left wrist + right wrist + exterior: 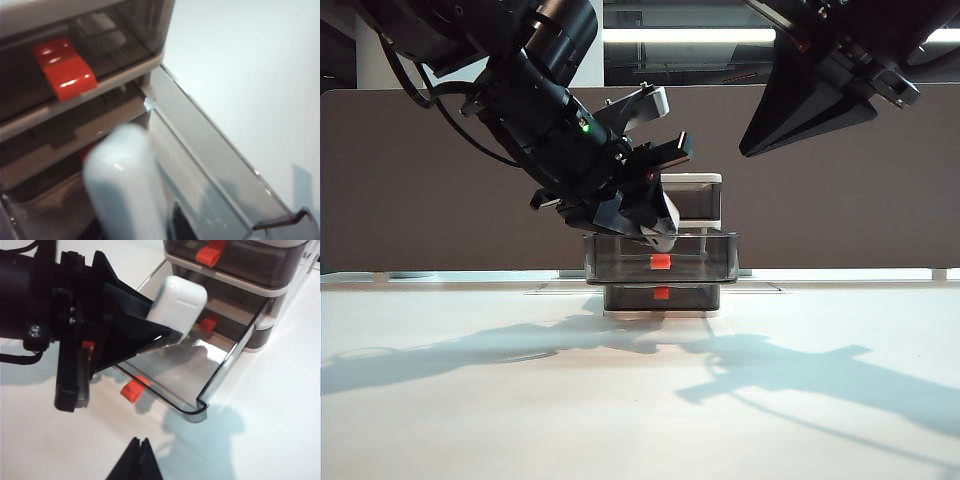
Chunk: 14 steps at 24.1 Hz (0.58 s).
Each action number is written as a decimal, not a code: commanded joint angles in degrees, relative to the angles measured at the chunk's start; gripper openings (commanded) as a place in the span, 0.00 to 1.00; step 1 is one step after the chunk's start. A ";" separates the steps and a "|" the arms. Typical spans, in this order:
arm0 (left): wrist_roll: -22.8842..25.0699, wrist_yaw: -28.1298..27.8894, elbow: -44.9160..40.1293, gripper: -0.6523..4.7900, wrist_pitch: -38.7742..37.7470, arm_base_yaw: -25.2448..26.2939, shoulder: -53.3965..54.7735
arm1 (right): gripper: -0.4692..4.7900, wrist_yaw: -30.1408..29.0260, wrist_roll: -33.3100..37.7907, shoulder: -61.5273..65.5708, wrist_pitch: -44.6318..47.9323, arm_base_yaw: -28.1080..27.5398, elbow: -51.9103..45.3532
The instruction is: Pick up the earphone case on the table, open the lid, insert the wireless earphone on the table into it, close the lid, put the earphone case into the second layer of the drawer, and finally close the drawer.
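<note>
earphone case [127, 185] blurred, cut off, left claw's [167, 335] fingertips hidden

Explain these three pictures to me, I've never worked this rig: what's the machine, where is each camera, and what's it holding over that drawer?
Two robot arms work over a white table. One picture looks from the front; the other two come from cameras on each wrist. The left gripper holds a white earphone case above the pulled-out second layer of the drawer, the middle of three in the small drawer unit. Whether its fingers still clamp the case is unclear. The right gripper hangs shut and empty, raised on the right.
</note>
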 commanded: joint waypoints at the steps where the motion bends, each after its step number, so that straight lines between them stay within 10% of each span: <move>1: 0.09 0.13 0.17 0.36 -0.90 0.07 0.00 | 0.09 0.11 -0.15 0.11 1.03 0.09 0.15; 14: 0.11 0.13 0.26 0.34 -1.20 0.07 -4.87 | 0.09 0.98 -0.13 0.13 1.20 0.07 0.15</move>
